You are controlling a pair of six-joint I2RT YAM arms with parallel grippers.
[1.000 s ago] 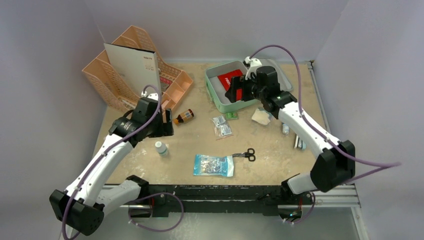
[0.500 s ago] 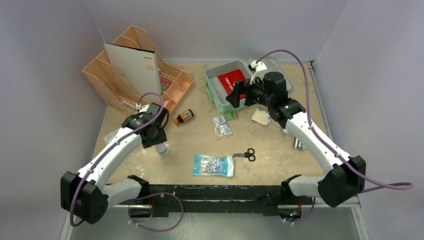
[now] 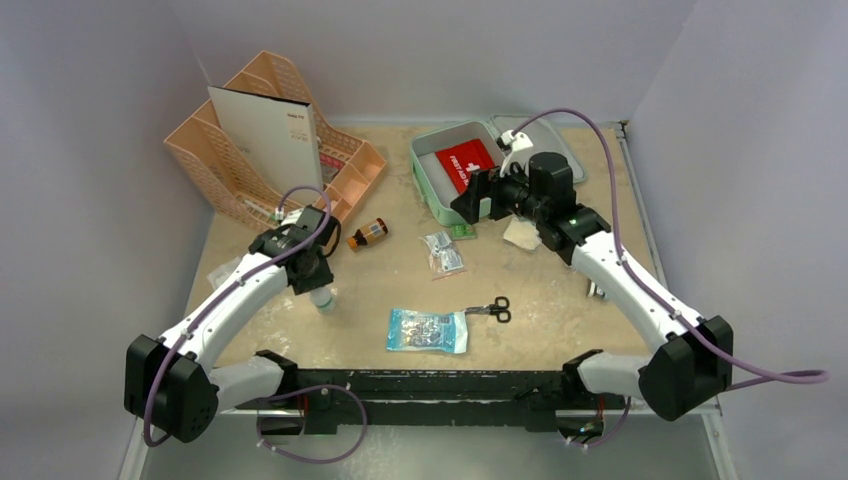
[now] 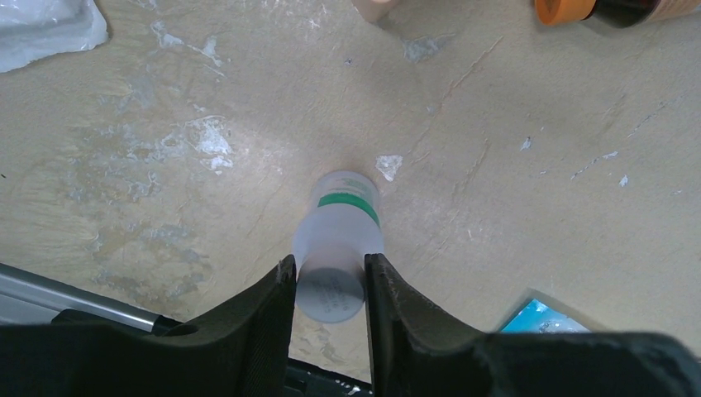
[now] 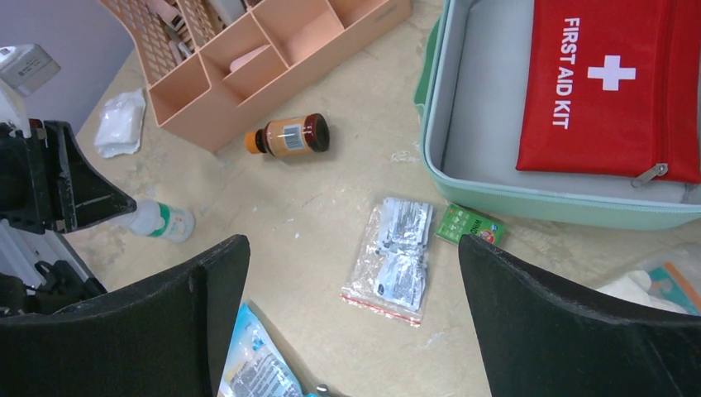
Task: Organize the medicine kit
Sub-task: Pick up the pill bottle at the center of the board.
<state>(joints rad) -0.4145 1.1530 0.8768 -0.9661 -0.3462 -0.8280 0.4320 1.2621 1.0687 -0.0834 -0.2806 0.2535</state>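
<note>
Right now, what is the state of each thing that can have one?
medicine kit: open
red pouch: lying flat inside the kit
brown bottle: capped, on its side
small white bottle: held between left fingers
left gripper: shut on the small white bottle
right gripper: open, empty

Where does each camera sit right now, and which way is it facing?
Top: above and behind the arms, looking down on the table; left arm and right arm show.
Left wrist: low, facing down at the white bottle between its fingers.
Right wrist: higher, looking down past its wide-apart fingers at the green case.
Shared: both wrist views show the white bottle.
</note>
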